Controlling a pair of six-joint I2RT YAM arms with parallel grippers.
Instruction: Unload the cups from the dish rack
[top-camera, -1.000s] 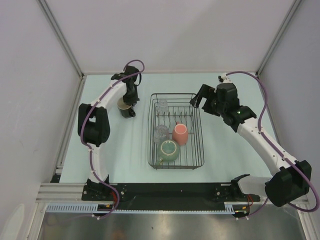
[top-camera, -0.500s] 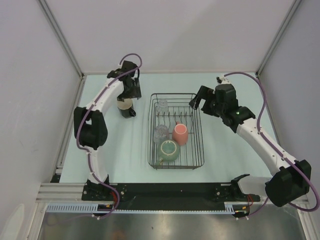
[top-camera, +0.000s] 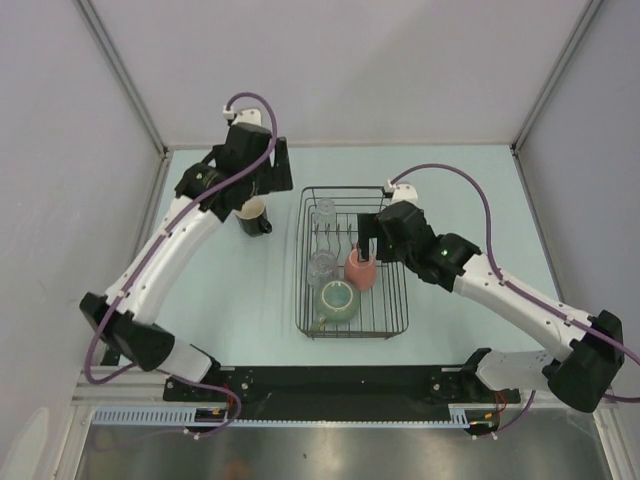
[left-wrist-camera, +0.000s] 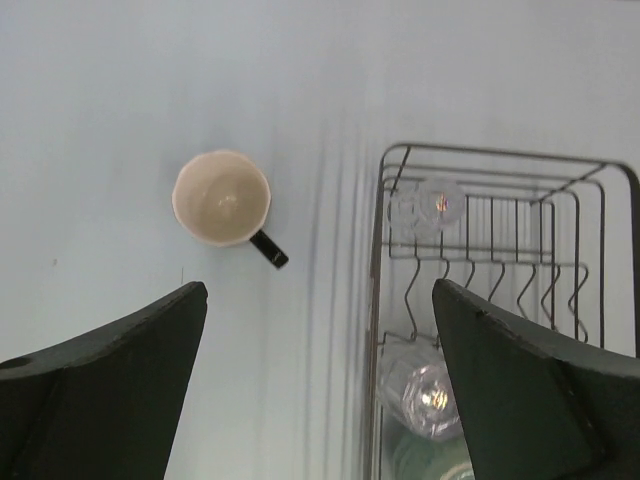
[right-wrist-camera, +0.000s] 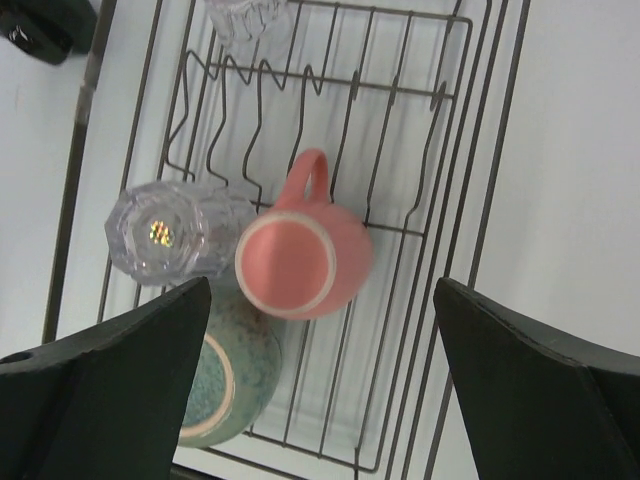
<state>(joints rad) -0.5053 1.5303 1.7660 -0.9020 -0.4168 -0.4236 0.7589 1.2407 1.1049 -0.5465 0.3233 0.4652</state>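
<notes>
Left fingers (left-wrist-camera: 95, 400) and right fingers (right-wrist-camera: 540, 400) both spread wide, grasping nothing

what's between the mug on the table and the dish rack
Nothing: in the left wrist view, only bare table separates the mug from the dish rack.

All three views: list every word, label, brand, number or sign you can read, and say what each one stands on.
None: no legible text appears in any view.
The pink cup, green mug, black-handled cup, glass tumblers and dish rack carry no print, and nothing else resolves into letters.
</notes>
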